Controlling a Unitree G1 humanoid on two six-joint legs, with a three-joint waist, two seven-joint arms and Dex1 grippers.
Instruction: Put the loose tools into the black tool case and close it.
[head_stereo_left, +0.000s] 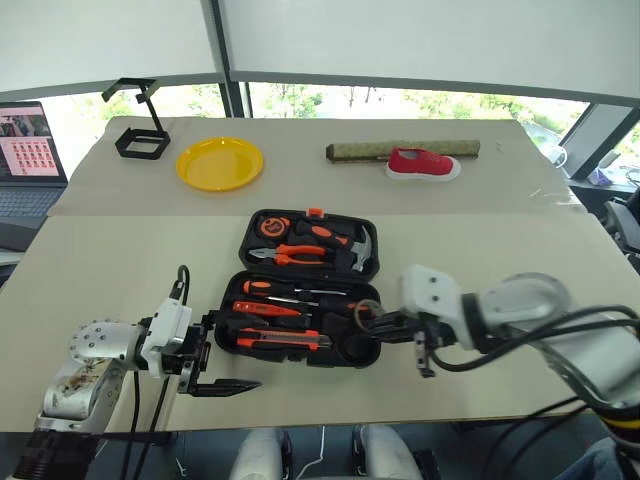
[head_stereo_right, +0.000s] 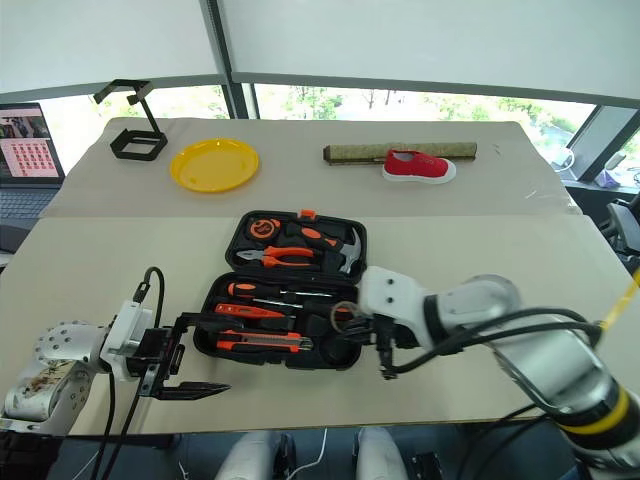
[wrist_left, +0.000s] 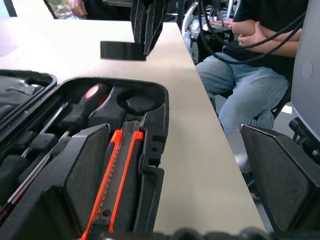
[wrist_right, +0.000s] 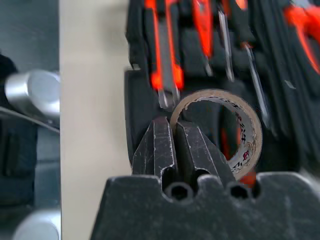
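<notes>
The black tool case (head_stereo_left: 368, 258) lies open mid-table, its lid half on the far side. In the near half rest a black-and-orange screwdriver (head_stereo_left: 292, 289), a slim orange tester screwdriver (head_stereo_left: 265, 309) and the utility knife (head_stereo_left: 283, 343). My right gripper (wrist_right: 174, 125) is shut on the wall of the small tape roll (wrist_right: 220, 130), holding it over the right end of the near half (head_stereo_left: 366, 315). By the case's near left corner my left gripper (head_stereo_left: 230, 352) stands open and empty. The left wrist view shows its pads (wrist_left: 85, 175) on either side of that corner, with the knife (wrist_left: 117, 175) lying in its slot.
The lid half holds pliers (head_stereo_left: 290, 256), a hammer (head_stereo_left: 355, 248) and a tape measure (head_stereo_left: 272, 227). At the back are a yellow plate (head_stereo_left: 220, 163), a black wire stand (head_stereo_left: 142, 135), a red shoe (head_stereo_left: 423, 164) and a long block (head_stereo_left: 400, 150). A laptop (head_stereo_left: 30, 150) stands far left. A person (wrist_left: 250, 75) sits beyond the table's end.
</notes>
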